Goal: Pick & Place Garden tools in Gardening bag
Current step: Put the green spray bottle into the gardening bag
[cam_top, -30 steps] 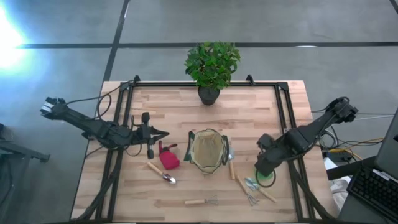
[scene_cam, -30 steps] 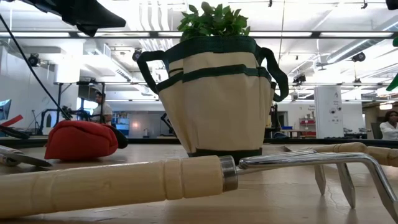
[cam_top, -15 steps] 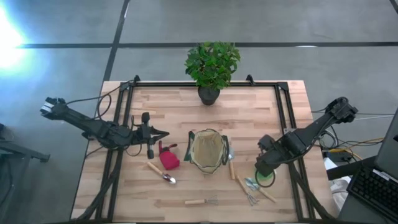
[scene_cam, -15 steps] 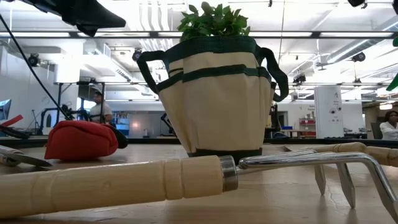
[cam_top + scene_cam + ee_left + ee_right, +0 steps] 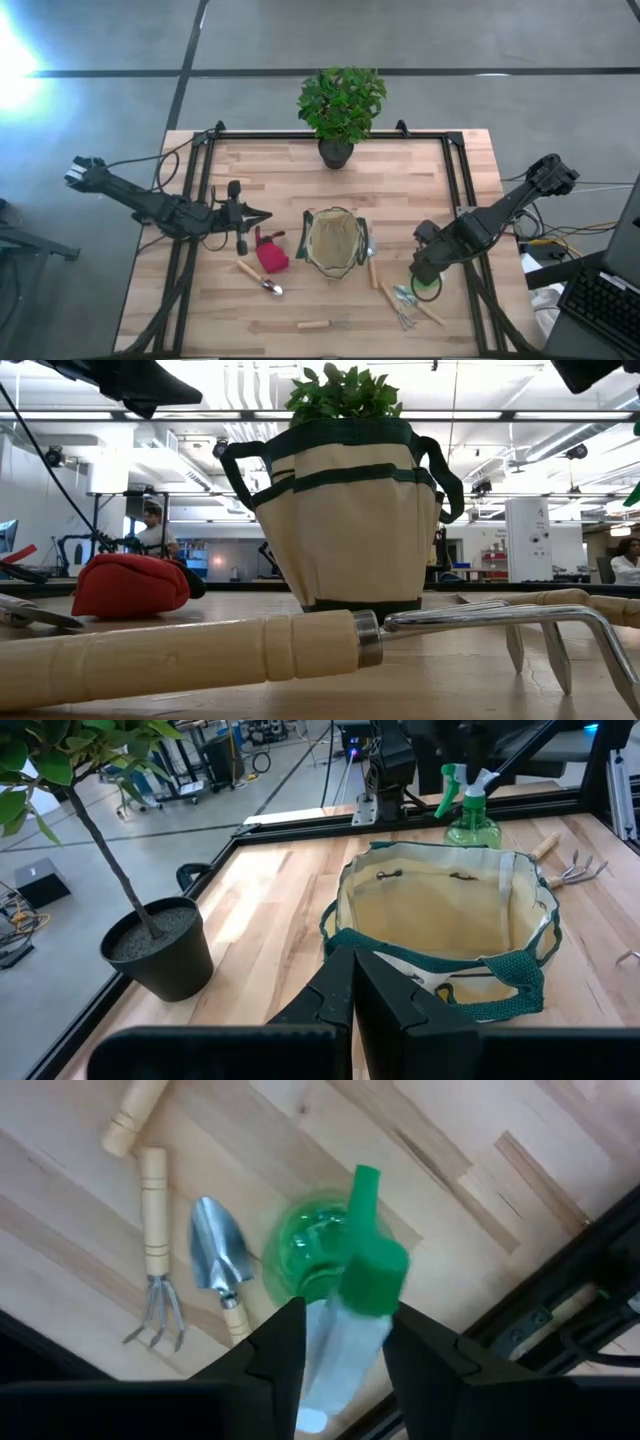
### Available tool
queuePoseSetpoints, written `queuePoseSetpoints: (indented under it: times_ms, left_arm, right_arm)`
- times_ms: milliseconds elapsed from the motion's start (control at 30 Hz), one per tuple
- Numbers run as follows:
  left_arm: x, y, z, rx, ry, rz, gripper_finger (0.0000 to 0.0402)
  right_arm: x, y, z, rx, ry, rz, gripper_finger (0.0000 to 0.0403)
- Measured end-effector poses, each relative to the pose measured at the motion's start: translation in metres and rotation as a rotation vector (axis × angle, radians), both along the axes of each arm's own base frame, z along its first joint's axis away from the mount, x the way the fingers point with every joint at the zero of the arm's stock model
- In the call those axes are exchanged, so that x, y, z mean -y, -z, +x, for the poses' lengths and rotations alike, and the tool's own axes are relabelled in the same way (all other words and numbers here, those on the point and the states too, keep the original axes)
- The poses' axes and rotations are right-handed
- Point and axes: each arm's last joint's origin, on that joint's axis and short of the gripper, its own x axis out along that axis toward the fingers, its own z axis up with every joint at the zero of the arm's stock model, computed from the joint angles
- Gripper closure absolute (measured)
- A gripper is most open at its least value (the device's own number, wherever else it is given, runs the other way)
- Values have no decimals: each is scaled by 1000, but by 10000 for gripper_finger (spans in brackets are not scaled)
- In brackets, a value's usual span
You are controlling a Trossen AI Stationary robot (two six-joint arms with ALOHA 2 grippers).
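- right gripper (image 5: 340, 1335) straddling green spray bottle (image 5: 335, 1260) beside gardening bag (image 5: 335, 243), fingers spread, probably not gripping yet
- next: pinching, lifting, carrying to bag
- left gripper (image 5: 352, 990) waiting, pressed together

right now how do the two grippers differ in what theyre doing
The right gripper is straight above the green spray bottle, jaws apart on either side of its head. The left gripper has its jaws shut, holds nothing and faces the open bag. The right gripper works at the table's right edge; the left gripper waits left of the bag. Both are dark two-finger grippers.
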Motion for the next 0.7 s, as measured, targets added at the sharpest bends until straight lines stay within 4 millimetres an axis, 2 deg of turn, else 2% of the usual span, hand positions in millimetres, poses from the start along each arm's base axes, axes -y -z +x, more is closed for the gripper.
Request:
queuePoseSetpoints:
  times_ms: [467, 700]
  left_arm:
    - [0, 0, 0, 0, 0, 0, 388]
    - [0, 0, 0, 0, 0, 0, 388]
  right_arm:
    - [1, 0, -2, -5, -26, 23, 351]
    - [1, -1, -2, -1, -31, 25, 349]
